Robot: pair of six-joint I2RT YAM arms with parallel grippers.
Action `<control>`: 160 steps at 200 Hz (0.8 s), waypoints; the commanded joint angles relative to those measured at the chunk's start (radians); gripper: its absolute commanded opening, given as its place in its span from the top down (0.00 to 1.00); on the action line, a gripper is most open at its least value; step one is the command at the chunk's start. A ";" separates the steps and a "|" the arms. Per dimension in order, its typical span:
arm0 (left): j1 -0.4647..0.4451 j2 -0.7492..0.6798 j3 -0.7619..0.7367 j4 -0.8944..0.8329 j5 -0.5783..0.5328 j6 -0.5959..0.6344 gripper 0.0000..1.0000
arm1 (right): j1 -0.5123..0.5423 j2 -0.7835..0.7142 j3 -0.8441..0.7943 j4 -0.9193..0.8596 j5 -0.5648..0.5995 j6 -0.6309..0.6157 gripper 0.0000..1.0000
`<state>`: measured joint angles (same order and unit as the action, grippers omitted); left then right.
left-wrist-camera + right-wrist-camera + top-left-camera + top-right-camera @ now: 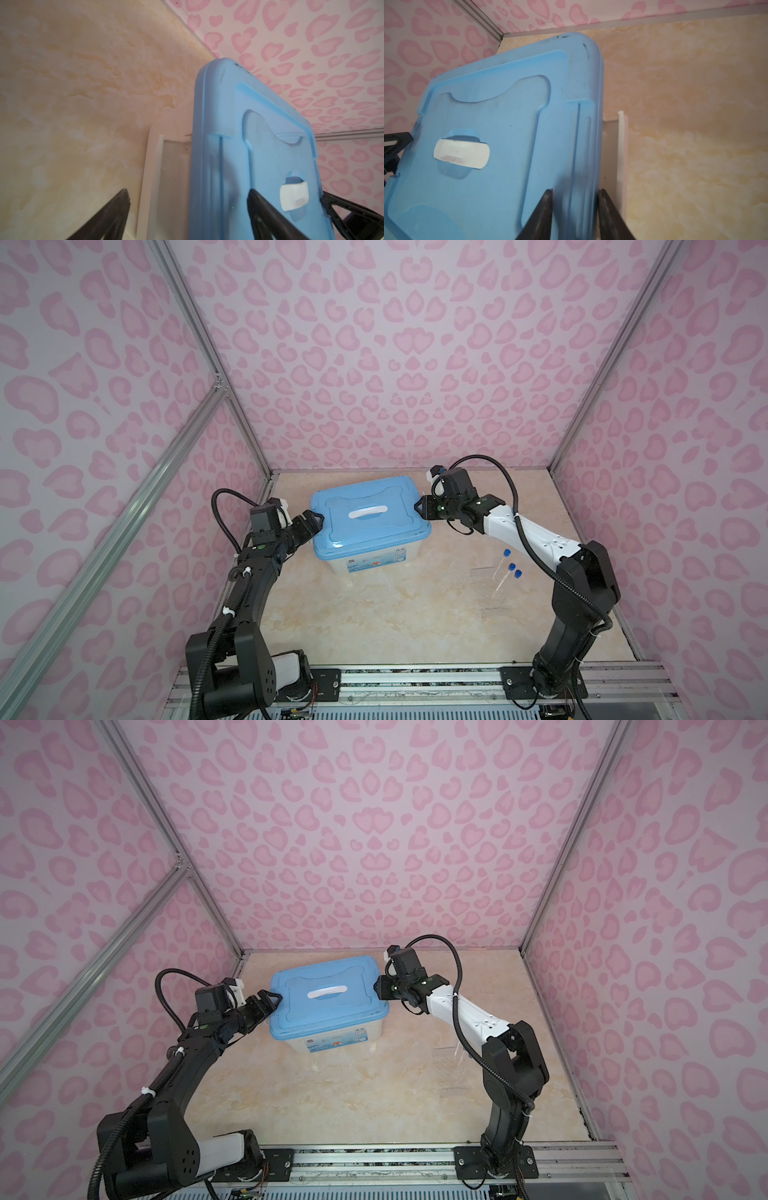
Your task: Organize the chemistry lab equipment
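Three clear tubes with blue caps (512,566) lie on the table at the right, beside the right arm; the arm hides them in a top view. A blue lid (357,531) (324,1011) with a white handle lies on the white bin (374,566) (332,1045). My left gripper (316,519) (274,996) (188,190) is open, its fingers wide on either side of the lid's (259,155) left edge and the bin's rim (153,166). My right gripper (419,506) (377,984) (575,190) is partly closed around the lid's (488,104) right edge.
The bin stands at the back middle of the marble-patterned table (395,614), near the pink patterned back wall. Side walls with metal frame bars close in left and right. A metal rail (415,680) with both arm bases runs along the front.
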<state>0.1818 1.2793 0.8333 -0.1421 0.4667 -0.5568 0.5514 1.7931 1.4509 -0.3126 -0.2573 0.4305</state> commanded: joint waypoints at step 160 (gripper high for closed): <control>-0.155 0.066 0.169 -0.273 -0.222 0.137 0.45 | 0.008 -0.011 -0.039 -0.140 0.020 -0.023 0.63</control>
<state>0.0422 1.3365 0.9848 -0.3199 0.2707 -0.4553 0.5522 1.7710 1.4269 -0.3149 -0.2356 0.4294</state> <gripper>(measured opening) 0.560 0.367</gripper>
